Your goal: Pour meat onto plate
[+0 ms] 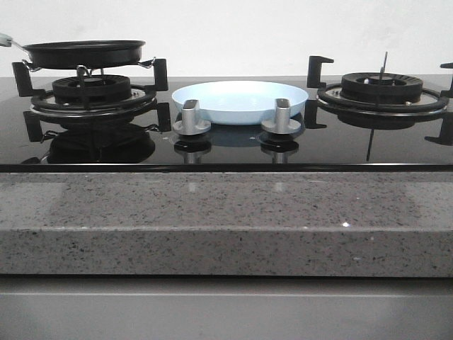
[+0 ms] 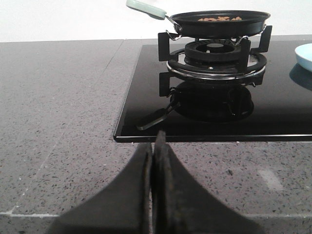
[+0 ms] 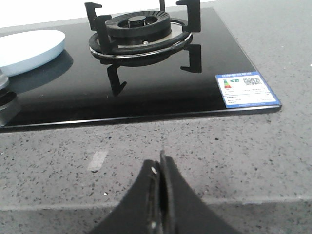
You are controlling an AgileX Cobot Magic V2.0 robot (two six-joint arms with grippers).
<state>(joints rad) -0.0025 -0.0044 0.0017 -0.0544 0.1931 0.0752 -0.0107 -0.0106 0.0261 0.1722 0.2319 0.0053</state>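
Black hob [image 1: 233, 145]: two burners [image 1: 92, 88], one pan [image 1: 85, 53] (meat [image 2: 219, 19] inside), one plate [image 1: 241, 100].

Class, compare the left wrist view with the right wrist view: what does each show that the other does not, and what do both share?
Only the left wrist view shows the black frying pan on the left burner, its pale green handle, the meat inside it, and the left gripper, shut.

Only the right wrist view shows the empty right burner, the energy label, a knob at the edge, and the right gripper, shut.

Both show the plate, the black glass hob and the speckled counter.
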